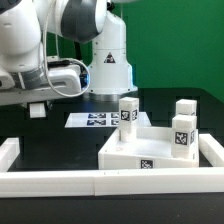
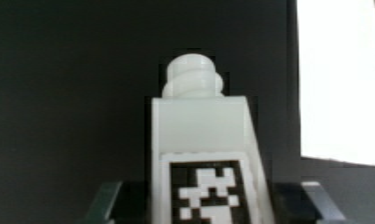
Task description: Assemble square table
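Exterior view: the square tabletop slab (image 1: 150,150) lies flat on the black table (image 1: 40,130) toward the exterior view's right, close behind the front border rail (image 1: 100,182). Three tagged leg blocks stand upright on the slab: one near its back-left corner (image 1: 129,111), one at the back right (image 1: 186,108), one just in front of that (image 1: 183,134). The marker board (image 1: 98,120) lies behind the slab, near the robot base (image 1: 107,62). The arm reaches toward the exterior view's left, well apart from the slab; the gripper (image 1: 37,108) is at the left edge and what it carries cannot be made out here. Wrist view: a fourth leg block (image 2: 202,150) sits between the two dark fingers (image 2: 107,205), tag facing the camera and rounded peg end pointing away; the fingers are closed on its sides, so the leg is held. A white edge shows at one side of the picture; cannot tell which part it is. Judgement: step in hand is carrying this last leg to the remaining free corner of the slab. To do it well, keep the leg's long axis vertical, line the peg over the corner socket before descending, approach clear of the standing legs, and seat with light downward pressure while turning.
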`<state>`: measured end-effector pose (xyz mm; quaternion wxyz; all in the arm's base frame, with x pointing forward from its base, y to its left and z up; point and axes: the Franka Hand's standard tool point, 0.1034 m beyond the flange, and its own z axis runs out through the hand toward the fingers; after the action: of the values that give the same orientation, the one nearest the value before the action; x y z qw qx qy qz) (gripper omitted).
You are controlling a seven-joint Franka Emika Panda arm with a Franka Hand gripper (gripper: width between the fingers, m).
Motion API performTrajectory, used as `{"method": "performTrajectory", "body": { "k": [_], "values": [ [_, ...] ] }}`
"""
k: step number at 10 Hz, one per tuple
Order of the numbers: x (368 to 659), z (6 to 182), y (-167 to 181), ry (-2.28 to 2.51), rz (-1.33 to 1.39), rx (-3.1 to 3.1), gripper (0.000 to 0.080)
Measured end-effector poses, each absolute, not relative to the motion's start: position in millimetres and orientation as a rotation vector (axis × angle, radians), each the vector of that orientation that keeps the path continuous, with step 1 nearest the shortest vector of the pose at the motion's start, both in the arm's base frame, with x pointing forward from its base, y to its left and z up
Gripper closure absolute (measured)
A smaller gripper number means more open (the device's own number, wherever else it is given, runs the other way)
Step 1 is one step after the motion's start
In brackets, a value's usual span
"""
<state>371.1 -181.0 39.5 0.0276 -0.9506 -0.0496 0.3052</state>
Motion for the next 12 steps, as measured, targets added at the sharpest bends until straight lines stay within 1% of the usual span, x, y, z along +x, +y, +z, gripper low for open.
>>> {"method": "performTrajectory", "body": {
  "k": [1,2,3,4,5,6,8,9,10,11,12],
  "values": [
    [380,39.6,-176,-0.128,0.857,-2.958,0.0509],
    [392,47.7,-166,-0.114,0.738,-2.986,0.0509],
    [402,57.8,-155,-0.083,0.593,-3.008,0.0509],
    [404,66.4,-148,-0.067,0.546,-3.008,0.0509],
    [415,75.0,-144,-0.050,0.458,-3.025,0.0509],
    [422,87.5,-140,-0.046,0.353,-3.039,0.0509],
    [429,106.5,-139,-0.023,0.215,-3.041,0.0509],
    [429,104.9,-144,-0.033,0.080,-3.072,0.0509],
    [424,102.1,-146,-0.035,0.039,-3.083,0.0509],
    [427,103.0,-152,-0.048,-0.079,-3.111,0.0509],
    [424,102.4,-158,-0.041,-0.170,-3.133,0.0509]
  ]
}}
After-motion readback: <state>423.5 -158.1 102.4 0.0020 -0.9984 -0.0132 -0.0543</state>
